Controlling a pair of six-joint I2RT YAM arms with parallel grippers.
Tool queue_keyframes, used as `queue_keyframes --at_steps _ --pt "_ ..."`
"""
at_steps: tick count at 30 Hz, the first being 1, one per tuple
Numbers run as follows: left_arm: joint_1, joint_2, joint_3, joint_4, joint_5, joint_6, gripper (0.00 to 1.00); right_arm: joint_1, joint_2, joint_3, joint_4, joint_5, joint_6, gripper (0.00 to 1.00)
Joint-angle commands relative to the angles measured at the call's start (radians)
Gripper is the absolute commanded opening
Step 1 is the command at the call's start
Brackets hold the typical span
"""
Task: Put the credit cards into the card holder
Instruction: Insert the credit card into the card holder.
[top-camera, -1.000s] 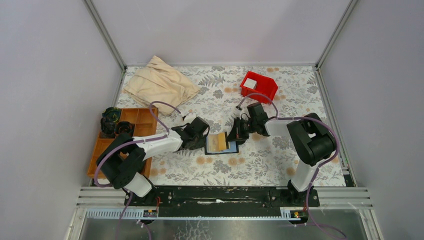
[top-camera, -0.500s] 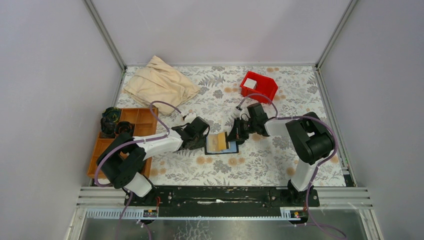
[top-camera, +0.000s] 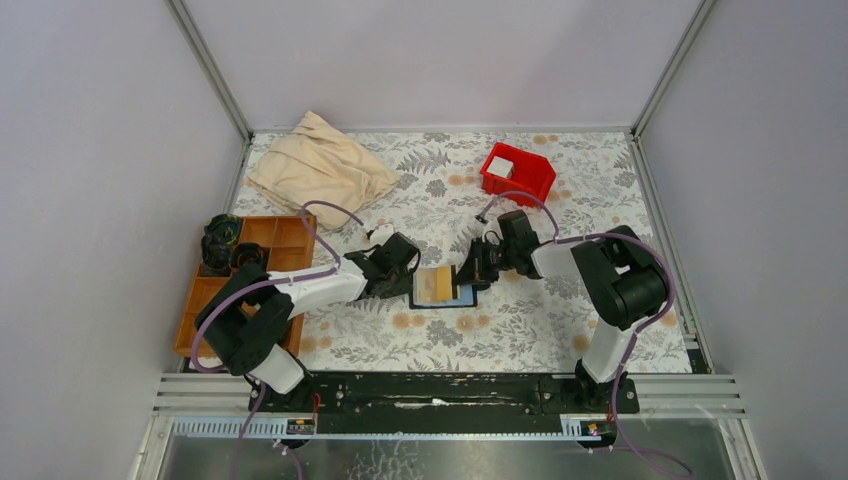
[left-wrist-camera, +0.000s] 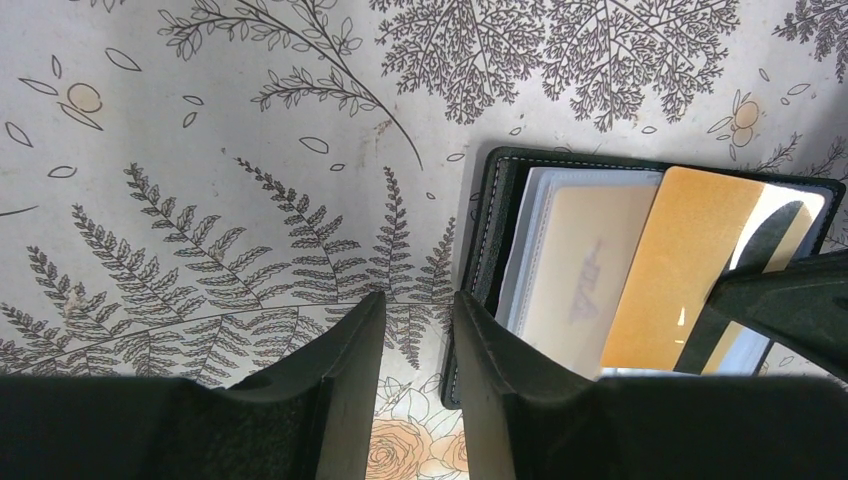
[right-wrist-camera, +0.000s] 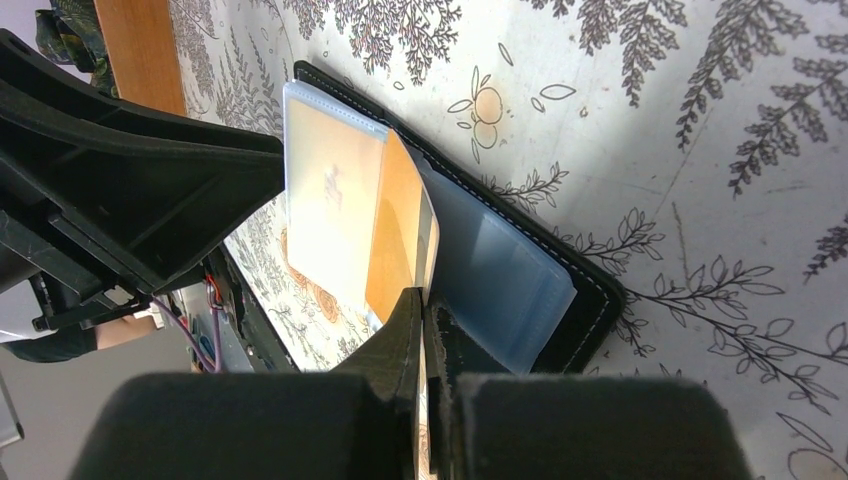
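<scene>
The black card holder (top-camera: 441, 303) lies open on the flowered cloth between my two grippers. Its clear sleeves show in the left wrist view (left-wrist-camera: 487, 230) and the right wrist view (right-wrist-camera: 590, 290); one sleeve holds a pale card (left-wrist-camera: 580, 260). My right gripper (top-camera: 468, 272) (right-wrist-camera: 424, 300) is shut on the edge of a tan card (right-wrist-camera: 400, 230) that stands tilted over the sleeves (left-wrist-camera: 680, 260). My left gripper (top-camera: 404, 272) (left-wrist-camera: 418, 300) is narrowly open with only cloth between its fingers. Its right finger (left-wrist-camera: 500, 360) lies over the holder's left edge.
A red bin (top-camera: 517, 172) with a white item stands at the back right. A beige cloth (top-camera: 320, 165) lies at the back left. A brown compartment tray (top-camera: 195, 300) with dark objects (top-camera: 222, 245) sits at the left edge.
The right arm has shifted very slightly. The tan card, the holder and the left gripper stay where they were.
</scene>
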Motion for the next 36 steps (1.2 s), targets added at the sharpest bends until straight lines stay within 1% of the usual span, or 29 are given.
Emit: queue_keyframes --at_steps 1,9,18,31,36 --pt "-0.006 0.138 -0.091 -0.071 0.077 -0.007 0.40 0.007 0.000 -0.046 -0.067 0.058 -0.028 0.00" --pt "-0.010 0.143 -0.099 -0.066 0.082 -0.013 0.39 0.014 -0.024 -0.077 -0.044 0.052 -0.002 0.00" --pt "-0.021 0.158 -0.102 -0.054 0.090 -0.019 0.38 0.039 -0.012 -0.084 -0.014 0.042 0.027 0.00" --pt "-0.031 0.155 -0.118 -0.055 0.090 -0.024 0.38 0.052 0.002 -0.043 -0.019 0.041 0.031 0.00" --pt "-0.030 0.126 -0.145 -0.076 0.075 -0.035 0.38 0.053 -0.001 -0.032 -0.028 0.043 0.027 0.00"
